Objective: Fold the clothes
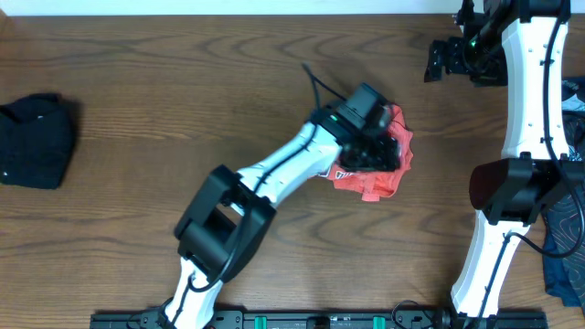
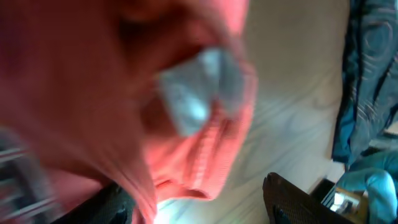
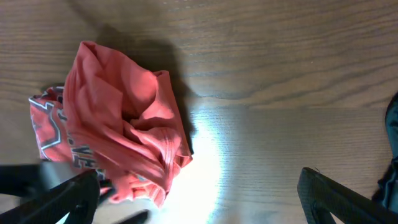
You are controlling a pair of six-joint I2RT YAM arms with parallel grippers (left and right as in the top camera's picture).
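The coral-red T-shirt lies crumpled in a heap at the table's middle, some white-and-navy lettering showing at its edge. My left gripper is down on top of it. In the left wrist view the blurred coral cloth fills the left part of the frame and hangs against the left finger, while the right finger stands apart over bare wood, so this gripper is open. My right gripper is raised at the far right, wide open and holding nothing.
A black cloth bundle sits at the left edge. A navy swirl-patterned garment lies at the right edge beside the right arm's base, also showing in the left wrist view.
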